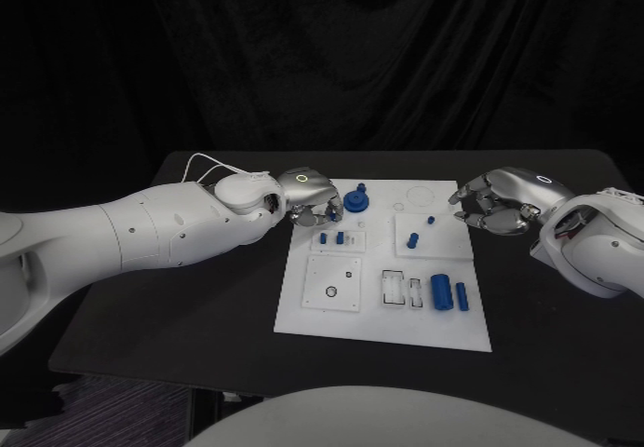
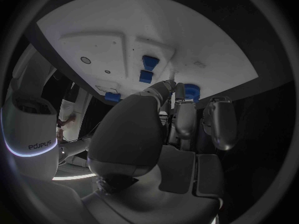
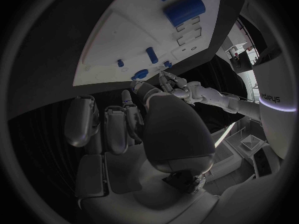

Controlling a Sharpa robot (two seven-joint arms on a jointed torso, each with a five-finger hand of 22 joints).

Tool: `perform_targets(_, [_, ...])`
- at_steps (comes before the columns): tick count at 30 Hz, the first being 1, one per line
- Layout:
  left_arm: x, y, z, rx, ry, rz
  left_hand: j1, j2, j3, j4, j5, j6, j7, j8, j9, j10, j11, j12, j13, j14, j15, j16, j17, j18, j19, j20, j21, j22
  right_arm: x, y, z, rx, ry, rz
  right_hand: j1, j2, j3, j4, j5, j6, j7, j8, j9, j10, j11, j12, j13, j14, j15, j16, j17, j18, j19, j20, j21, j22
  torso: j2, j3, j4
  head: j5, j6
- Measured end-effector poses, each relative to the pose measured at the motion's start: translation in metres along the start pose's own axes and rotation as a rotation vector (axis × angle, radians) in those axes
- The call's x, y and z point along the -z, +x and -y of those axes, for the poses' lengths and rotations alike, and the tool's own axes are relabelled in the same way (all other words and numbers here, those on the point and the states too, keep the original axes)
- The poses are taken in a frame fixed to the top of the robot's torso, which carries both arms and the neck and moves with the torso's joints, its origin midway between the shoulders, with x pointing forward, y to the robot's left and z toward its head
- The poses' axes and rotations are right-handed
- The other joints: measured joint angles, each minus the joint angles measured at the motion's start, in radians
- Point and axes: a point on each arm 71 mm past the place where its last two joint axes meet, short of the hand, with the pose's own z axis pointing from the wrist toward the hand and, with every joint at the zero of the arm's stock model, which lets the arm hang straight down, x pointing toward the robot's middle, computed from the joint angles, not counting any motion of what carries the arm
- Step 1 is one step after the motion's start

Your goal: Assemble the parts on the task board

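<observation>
1. Task board [image 1: 382, 317]: flat white rectangular plate, mid-table on the black table [image 1: 188, 307]. Its near and left edges have bare tabletop around them; the far edge sits near the table's back edge.
2. Left hand [image 1: 306, 196]: silver, smooth metallic shell, over the board's far-left corner. Fingers curled down and close together, a small blue peg held between the fingertips. In the left wrist view the fingertips [image 2: 177, 92] hang just above the board.
3. Right hand [image 1: 494, 205]: at the board's far-right edge, partly over it. Fingers curled in, nothing seen in them.
4. Blue round knob part [image 1: 355, 199]: stands upright at the far left of the board, just beside the left hand. Can't tell if they touch.
5. Small blue pegs [image 1: 413, 240]: stand in a raised white square block, centre-right.
6. Blue cylinder [image 1: 440, 291] and slimmer blue bar [image 1: 462, 296]: lie side by side at the near right, close to the board's right edge.
7. Raised square plate with a dark ring [image 1: 331, 291]: near left, well apart from both hands.
</observation>
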Motion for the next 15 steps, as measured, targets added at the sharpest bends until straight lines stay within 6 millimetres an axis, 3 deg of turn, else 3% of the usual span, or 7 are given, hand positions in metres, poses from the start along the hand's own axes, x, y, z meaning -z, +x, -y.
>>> perform_targets(15, [-0.0026,0.0067,0.0032,0.009,-0.001,-0.012,0.0,0.0,0.0,0.0,0.0,-0.002,-0.002,-0.007,-0.001,0.001,0.001,-0.004,-0.002,0.0,0.0,0.0,0.004,0.0,0.0,0.0,0.0,0.0,0.0002,0.0006,-0.0003,0.0,0.001,-0.007,0.0,0.0,0.0,0.0,0.0,0.0,0.0,0.0,0.0,0.0,0.0,0.0,0.0,0.0,0.0,0.0,0.0,0.0,0.0,0.0,0.0,0.0,-0.001,0.0001,0.0001,-0.004,0.0])
